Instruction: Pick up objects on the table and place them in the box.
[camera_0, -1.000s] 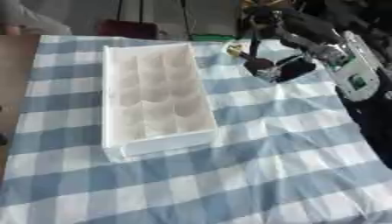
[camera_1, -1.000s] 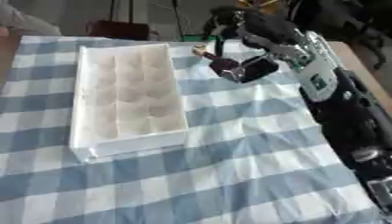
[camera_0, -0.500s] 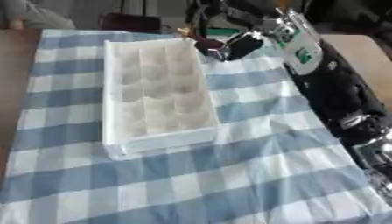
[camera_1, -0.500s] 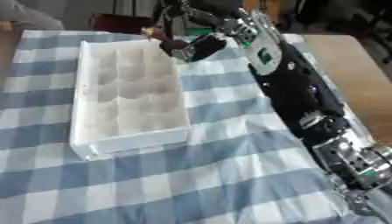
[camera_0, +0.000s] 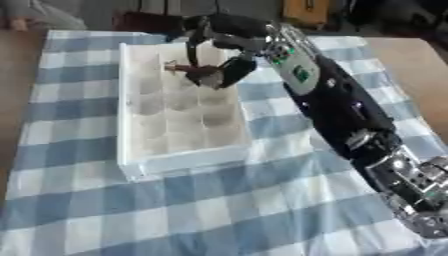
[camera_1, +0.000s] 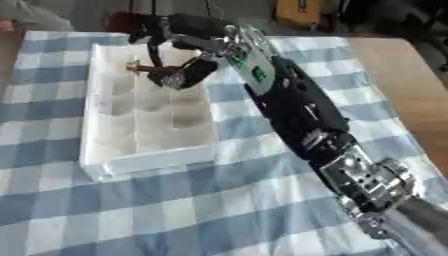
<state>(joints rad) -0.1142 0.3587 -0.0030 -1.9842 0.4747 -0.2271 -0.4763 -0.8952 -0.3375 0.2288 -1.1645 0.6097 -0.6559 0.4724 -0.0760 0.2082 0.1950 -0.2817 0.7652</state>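
Observation:
A white box divided into several compartments lies on the blue-and-white checked cloth, left of centre. My right arm reaches in from the lower right across the table, and its hand hovers over the box's far compartments. The fingers are curled round a small brownish thing whose end pokes out to the left, above the box's upper middle cells. What the thing is I cannot make out. The compartments in view look bare. My left hand shows in neither view.
The checked cloth covers the table; bare wooden tabletop shows at the right. Dark objects and a person's sleeve lie beyond the far edge.
My right hand has moved left with the small thing, from beside the box's right rim to above its far compartments. The camera has also shifted, so the whole picture has moved.

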